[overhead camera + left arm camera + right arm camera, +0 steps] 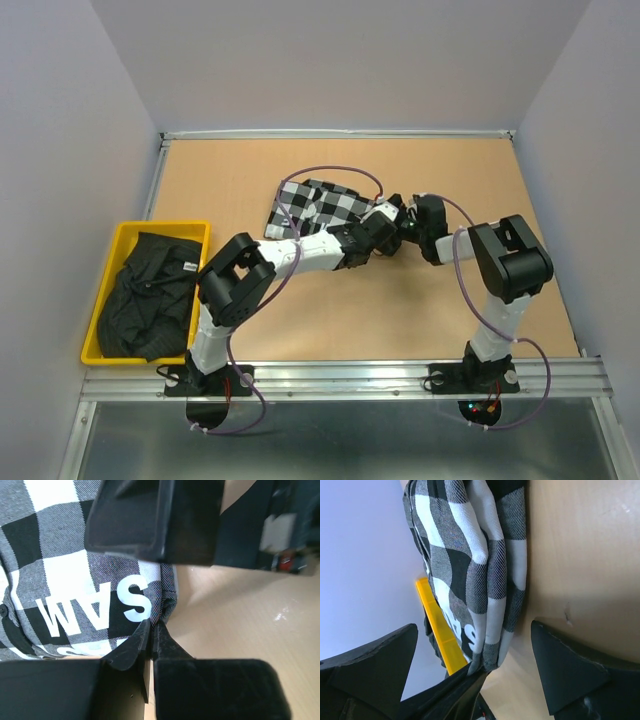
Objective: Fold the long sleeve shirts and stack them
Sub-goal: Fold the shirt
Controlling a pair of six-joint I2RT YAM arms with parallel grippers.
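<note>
A: What is lying nearest the arm bases?

B: The plain black shirt (150, 290) is lying crumpled in the yellow bin (165, 227) at the table's left, well apart from the work. Farther in, both arms are reaching to the black-and-white check shirt (320, 205), which is lying bunched around the middle of the table (420, 320).

A: And the jaws?

B: The left gripper (154, 629) is pinching the check shirt's edge just beside the white lettering, its jaws narrow with cloth between the tips. The right gripper (474, 626) is standing wide and holding nothing, with the shirt's folded edge lying ahead between its fingers.

A: How should the step go?

B: It is probably spreading the shirt for a fold. The right gripper would do well to close on that same edge some way along from the left pinch, catching every layer. Then both should lift together, so nothing is dragging or twisting.

A: What is each view adding?

B: The left wrist is showing the pinch itself, which the overhead is hiding under the arms. The right wrist is showing several layers at the edge. Only the overhead is showing how the black shirt is lying in its bin.
</note>
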